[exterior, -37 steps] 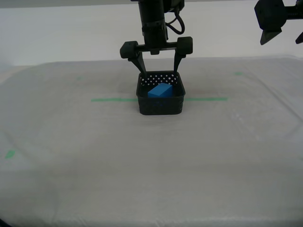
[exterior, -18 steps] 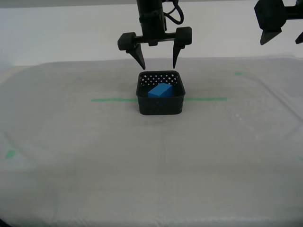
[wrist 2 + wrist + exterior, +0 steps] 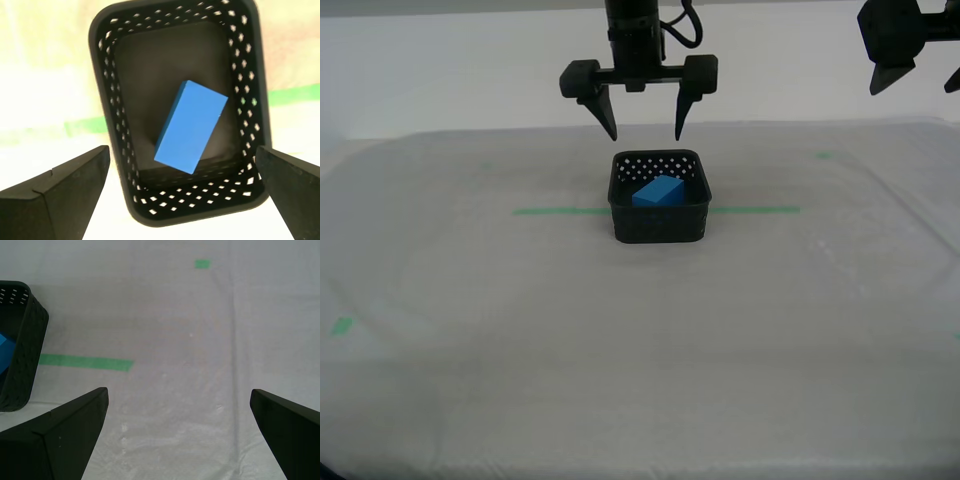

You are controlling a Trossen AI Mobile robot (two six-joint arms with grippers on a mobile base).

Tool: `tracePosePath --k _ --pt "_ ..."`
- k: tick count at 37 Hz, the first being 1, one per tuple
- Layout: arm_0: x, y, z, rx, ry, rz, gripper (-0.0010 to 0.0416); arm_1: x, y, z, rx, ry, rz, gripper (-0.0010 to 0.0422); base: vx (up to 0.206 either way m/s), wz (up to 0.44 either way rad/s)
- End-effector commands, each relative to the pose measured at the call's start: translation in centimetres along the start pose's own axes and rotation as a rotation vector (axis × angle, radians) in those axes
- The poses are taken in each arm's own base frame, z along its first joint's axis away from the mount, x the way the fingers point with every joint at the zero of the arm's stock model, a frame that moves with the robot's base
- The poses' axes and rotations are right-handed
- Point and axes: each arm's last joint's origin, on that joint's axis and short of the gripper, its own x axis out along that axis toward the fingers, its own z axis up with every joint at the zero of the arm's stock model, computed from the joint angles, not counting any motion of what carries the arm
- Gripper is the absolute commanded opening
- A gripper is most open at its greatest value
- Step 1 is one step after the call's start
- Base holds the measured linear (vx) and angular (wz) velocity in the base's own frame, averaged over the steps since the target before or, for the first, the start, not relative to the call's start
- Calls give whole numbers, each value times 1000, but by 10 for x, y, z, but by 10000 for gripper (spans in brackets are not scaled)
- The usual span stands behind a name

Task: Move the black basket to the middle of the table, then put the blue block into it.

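Block in basket, end effectors clear

The near half of the desk is bare white cloth. At the desk's middle, on the green tape line, stands the black basket with the blue block lying tilted inside it. Judging from this, both steps look done; only withdrawal seems left. Directly above the basket's far rim hangs my second end effector, jaws spread wide and holding nothing. Over the desk's far edge, well off to one side of the basket, my first end effector is also wide open and empty, with free room around both
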Motion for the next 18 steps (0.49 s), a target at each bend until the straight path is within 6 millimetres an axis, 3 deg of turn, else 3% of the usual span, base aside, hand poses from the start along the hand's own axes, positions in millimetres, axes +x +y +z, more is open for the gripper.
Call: tracePosePath --k 1,18 --pt "0 0 0 0 -2 -3 398 -1 2 -1 5 13 13 401 0 0" --pt "0 0 0 0 -2 -3 398 -1 5 -1 8 22 30 401 0 0"
